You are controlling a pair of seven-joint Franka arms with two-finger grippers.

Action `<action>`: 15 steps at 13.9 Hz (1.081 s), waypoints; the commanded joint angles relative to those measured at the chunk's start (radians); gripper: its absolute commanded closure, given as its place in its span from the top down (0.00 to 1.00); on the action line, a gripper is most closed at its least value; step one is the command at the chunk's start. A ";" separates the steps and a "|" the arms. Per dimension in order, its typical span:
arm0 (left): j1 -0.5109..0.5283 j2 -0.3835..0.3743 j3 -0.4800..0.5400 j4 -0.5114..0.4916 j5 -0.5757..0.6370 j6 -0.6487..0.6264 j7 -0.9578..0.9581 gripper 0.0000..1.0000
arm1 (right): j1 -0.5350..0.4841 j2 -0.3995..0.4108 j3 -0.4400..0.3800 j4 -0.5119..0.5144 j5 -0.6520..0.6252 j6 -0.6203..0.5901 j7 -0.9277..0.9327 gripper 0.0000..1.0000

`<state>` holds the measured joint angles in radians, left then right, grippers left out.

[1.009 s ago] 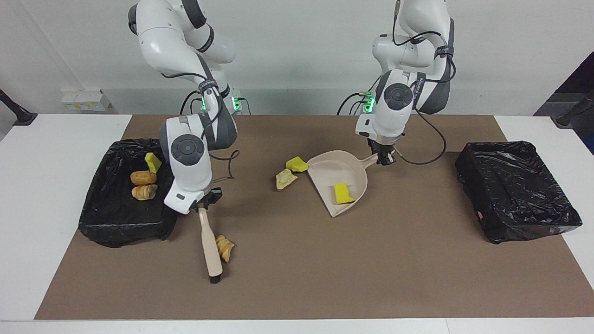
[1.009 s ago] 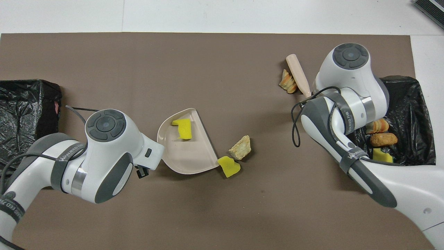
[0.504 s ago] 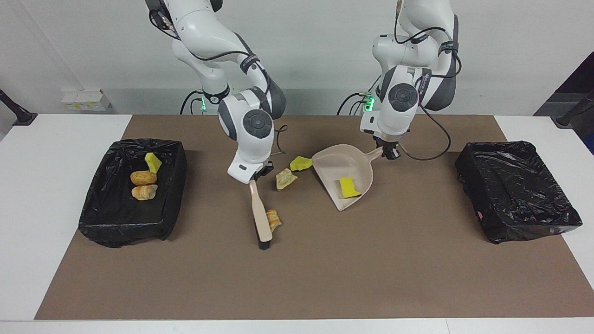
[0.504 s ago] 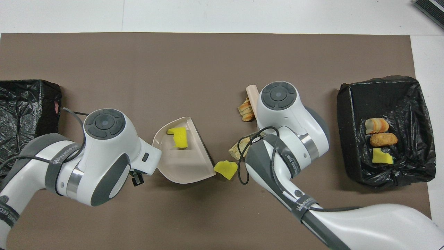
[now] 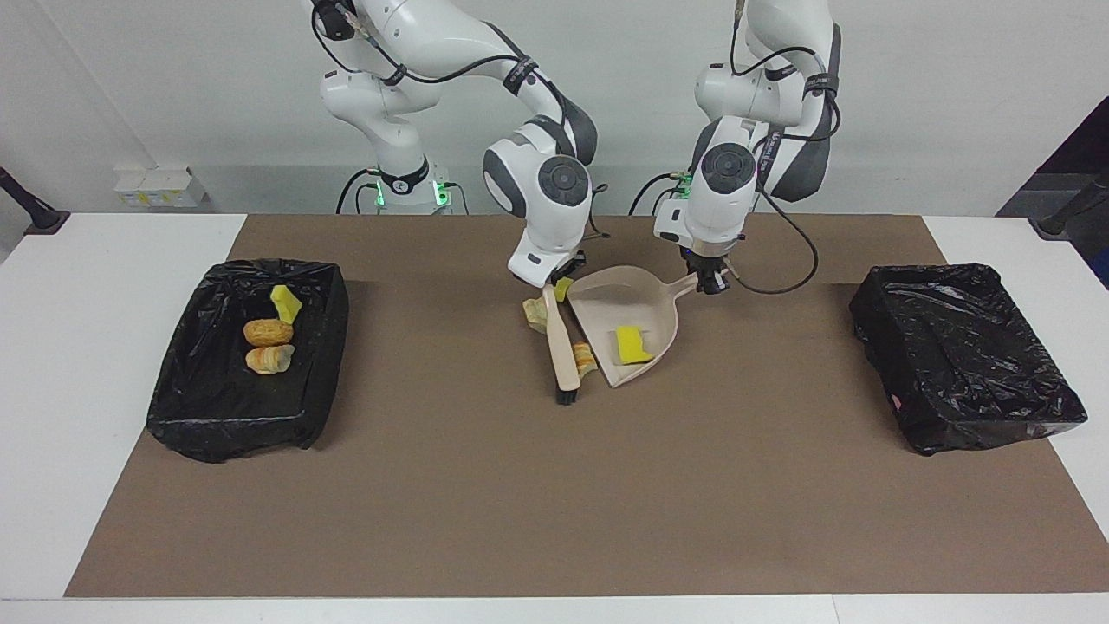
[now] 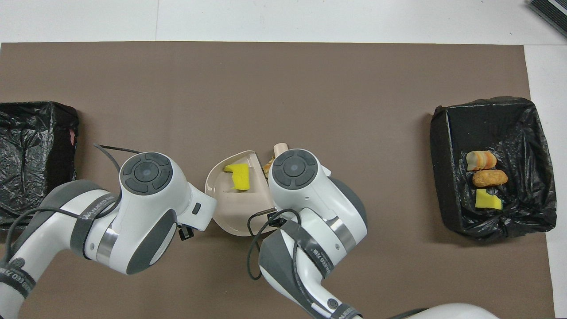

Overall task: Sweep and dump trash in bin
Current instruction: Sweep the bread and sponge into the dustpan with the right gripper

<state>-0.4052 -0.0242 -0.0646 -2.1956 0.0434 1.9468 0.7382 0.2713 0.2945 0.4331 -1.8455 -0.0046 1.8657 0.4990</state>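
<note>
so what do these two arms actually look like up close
Both are glossy white, rounded Franka arms with dark grey joint bands and round grey end caps. Loose black cables loop along each wrist, strapped by black bands with white lettering. The left gripper and right gripper are small and black. Green lights glow at both bases.

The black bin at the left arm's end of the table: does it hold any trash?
No, that bin shows only black liner; three pieces lie in the other bin.

A white surface [image 5: 95, 286] carries a brown mat [image 5: 554, 511] — on it two black-lined bins [image 5: 247, 364] [image 5: 962, 355], a dustpan [image 5: 637, 303], a brush [image 5: 561, 347] and loose trash [image 5: 586, 357].
</note>
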 commanded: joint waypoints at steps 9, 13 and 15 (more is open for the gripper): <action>0.008 -0.017 0.011 -0.012 -0.002 0.047 -0.007 0.00 | 0.036 -0.191 0.000 -0.015 0.127 -0.156 0.039 0.00; 0.006 -0.034 0.011 0.002 0.081 0.029 0.088 0.00 | -0.009 -0.267 -0.002 -0.049 0.127 -0.266 0.035 0.00; 0.008 -0.040 0.012 0.017 0.093 -0.020 0.166 0.00 | -0.030 -0.323 -0.004 -0.145 0.127 -0.241 0.033 0.00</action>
<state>-0.4001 -0.0349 -0.0570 -2.1885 0.1100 1.9727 0.8356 0.2687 0.0483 0.4260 -1.8790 0.0969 1.5962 0.5459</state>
